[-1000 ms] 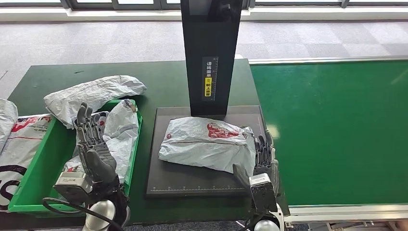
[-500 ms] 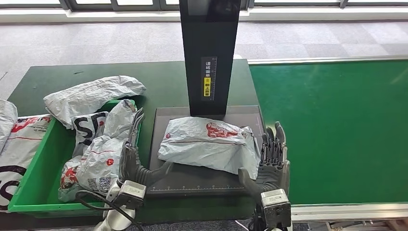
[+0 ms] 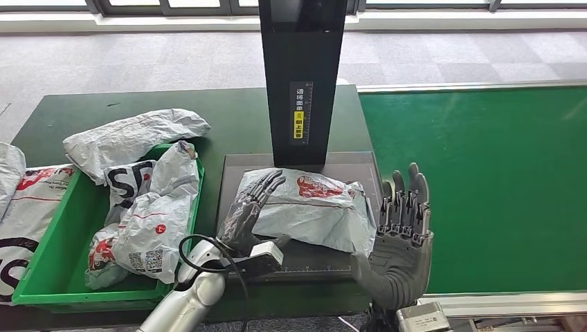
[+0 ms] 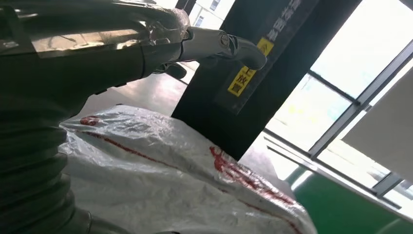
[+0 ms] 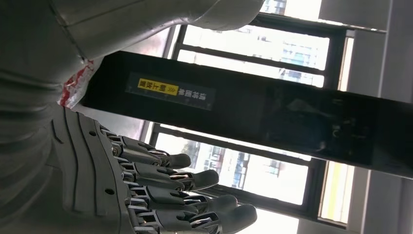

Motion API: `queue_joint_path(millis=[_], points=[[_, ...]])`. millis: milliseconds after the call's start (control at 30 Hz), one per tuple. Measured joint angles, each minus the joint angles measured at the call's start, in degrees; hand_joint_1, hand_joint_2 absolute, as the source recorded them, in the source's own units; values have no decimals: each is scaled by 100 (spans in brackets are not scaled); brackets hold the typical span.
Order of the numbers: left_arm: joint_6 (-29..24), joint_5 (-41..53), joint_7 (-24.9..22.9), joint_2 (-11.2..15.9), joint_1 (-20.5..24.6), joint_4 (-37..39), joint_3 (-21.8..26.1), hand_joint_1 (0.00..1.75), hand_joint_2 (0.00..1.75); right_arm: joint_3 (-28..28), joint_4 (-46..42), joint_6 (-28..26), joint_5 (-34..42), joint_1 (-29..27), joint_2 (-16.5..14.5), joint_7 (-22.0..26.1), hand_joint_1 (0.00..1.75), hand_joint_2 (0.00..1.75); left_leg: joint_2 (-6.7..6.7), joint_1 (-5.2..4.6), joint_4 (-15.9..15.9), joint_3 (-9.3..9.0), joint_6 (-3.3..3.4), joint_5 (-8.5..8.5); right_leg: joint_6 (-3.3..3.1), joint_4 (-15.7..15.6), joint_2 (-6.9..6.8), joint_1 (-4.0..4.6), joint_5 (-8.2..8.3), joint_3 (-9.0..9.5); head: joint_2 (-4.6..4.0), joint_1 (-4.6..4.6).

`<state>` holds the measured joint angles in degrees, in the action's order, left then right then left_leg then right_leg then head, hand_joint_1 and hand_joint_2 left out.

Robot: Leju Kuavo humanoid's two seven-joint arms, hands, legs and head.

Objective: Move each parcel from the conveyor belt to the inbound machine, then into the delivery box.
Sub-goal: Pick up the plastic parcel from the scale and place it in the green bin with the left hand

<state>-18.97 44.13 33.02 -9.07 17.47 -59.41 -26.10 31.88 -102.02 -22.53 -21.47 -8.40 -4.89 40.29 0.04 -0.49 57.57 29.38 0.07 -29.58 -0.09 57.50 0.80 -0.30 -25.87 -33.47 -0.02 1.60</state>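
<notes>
A grey plastic-wrapped parcel (image 3: 304, 207) with red print lies flat on the dark platform of the inbound machine (image 3: 302, 76), directly below its tall black column, on a green bench (image 3: 62, 124). The parcel's long axis runs left to right across the platform. The left hand (image 3: 250, 205) reaches over the parcel's left end, fingers (image 3: 268, 182) spread and extended above it, gripping nothing. The right hand (image 3: 401, 235) is raised just beside the parcel's right end, fingers straight and apart, empty. The left hand is nearer. The green delivery box (image 3: 48, 256), already holding other parcels, sits to the left, so the parcel probably needs carrying leftward.
</notes>
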Motion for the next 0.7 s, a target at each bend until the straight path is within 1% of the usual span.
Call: queue_joint_path(millis=[100,200,267,367,500,600,700], points=[[167,393,-189,-169,280,615,-17,0,175,143,-205,-242,-195,25,22,-4,0,175,-5,0,1,0,1,1,0,0,-3,1,0,-1,0,0],[386,782,-360,-370,656,1303,-76,0,175,238,-495,-462,-668,-55,0,-85,0,175,-12,0,2,4,2,2,0,1,-11,1,0,-2,0,-1],[417,906,-413,-504,892,1683,-113,0,175,263,-713,-369,-887,-125,-38,-198,0,175,-7,0,2,5,2,2,0,1,-8,0,0,-3,0,-2],[471,1037,-506,-653,1149,2077,-151,0,175,274,-931,-134,-951,-173,-92,-287,0,175,-3,0,2,4,2,1,0,1,-5,0,0,-3,0,-1],[572,1126,-566,-743,1345,2372,-194,0,175,273,-1020,9,-914,-180,-141,-268,0,175,-3,0,2,4,2,2,0,1,-5,0,0,-3,0,-1],[777,1274,-641,-796,1493,2554,-275,0,175,272,-1021,69,-839,-186,-177,-151,0,175,-4,0,2,4,2,2,0,1,-5,0,0,-2,0,-1],[1120,1433,-731,-868,1724,2798,-390,131,175,272,-996,45,-713,-178,-203,-66,0,175,-4,0,2,5,2,2,0,1,-6,0,0,-1,0,-2]])
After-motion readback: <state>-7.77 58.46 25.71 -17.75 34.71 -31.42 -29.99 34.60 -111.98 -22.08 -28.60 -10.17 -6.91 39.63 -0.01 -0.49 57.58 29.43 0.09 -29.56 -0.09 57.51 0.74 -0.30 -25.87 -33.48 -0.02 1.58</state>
